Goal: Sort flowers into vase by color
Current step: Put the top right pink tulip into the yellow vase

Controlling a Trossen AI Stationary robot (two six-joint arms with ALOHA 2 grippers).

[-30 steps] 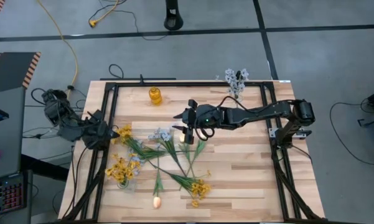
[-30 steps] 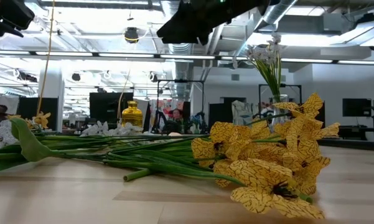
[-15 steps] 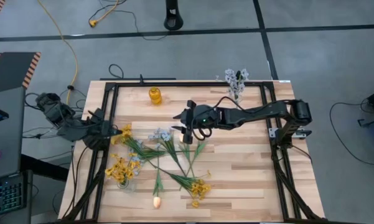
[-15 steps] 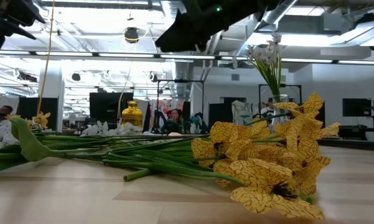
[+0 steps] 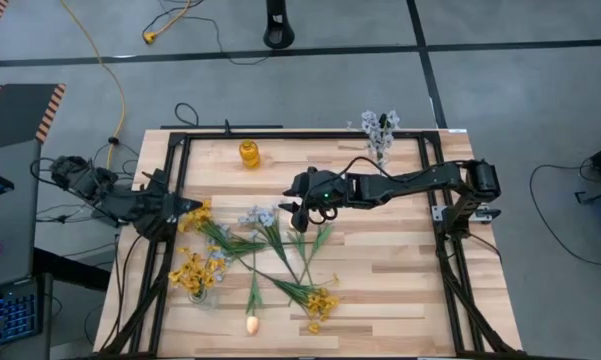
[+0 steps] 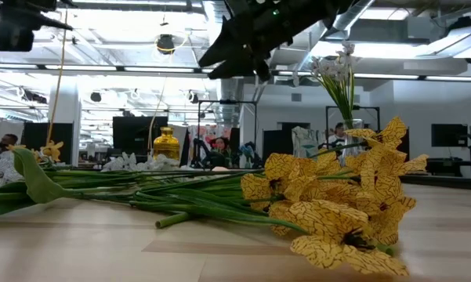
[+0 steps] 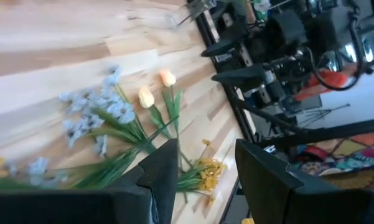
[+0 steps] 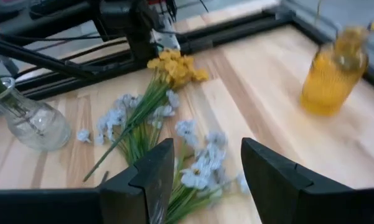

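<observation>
While most flowers (image 5: 270, 262) lie loose at the lower centre of the tabletop (image 5: 380, 260), sorting looks only partly done. One clear vase (image 5: 383, 150) at the upper right holds pale blue sprays, another (image 5: 196, 288) at the lower left holds yellow clusters, and the amber vase (image 5: 249, 154) at the top looks empty. Above the pile's pale blue blossoms (image 8: 196, 158), the right hand (image 5: 300, 212) hovers open, gripping nothing. At the left edge the left hand (image 5: 185, 207) waits, open too.
</observation>
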